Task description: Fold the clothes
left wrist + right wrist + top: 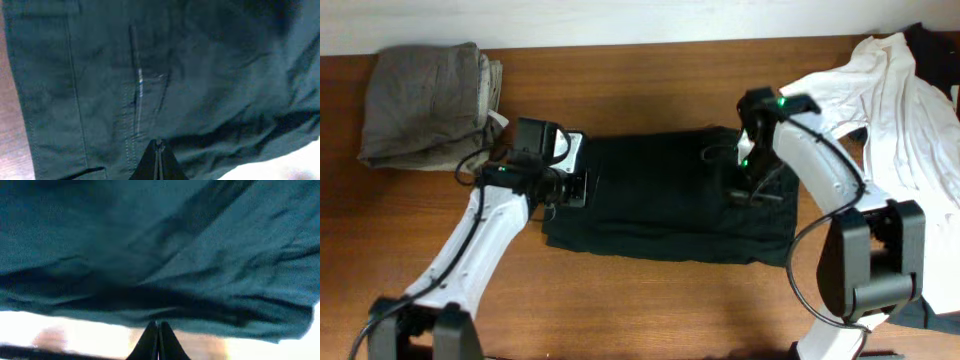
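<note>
A dark folded garment (pixel 660 195) lies flat in the middle of the table. My left gripper (pixel 575 188) is at its left edge. In the left wrist view its fingers (pixel 159 146) are shut, with the tips hovering above the dark fabric (pixel 200 75) near a seam and pocket stitching. My right gripper (pixel 748 190) is over the garment's right part. In the right wrist view its fingers (pixel 158 326) are shut at the edge of the dark fabric (pixel 150 240), which looks raised with shadow under it.
A folded grey-brown pile of clothes (pixel 425 105) sits at the back left. A heap of white clothes (pixel 890 100) lies at the back right, close to the right arm. Bare wooden table (pixel 660 300) runs along the front.
</note>
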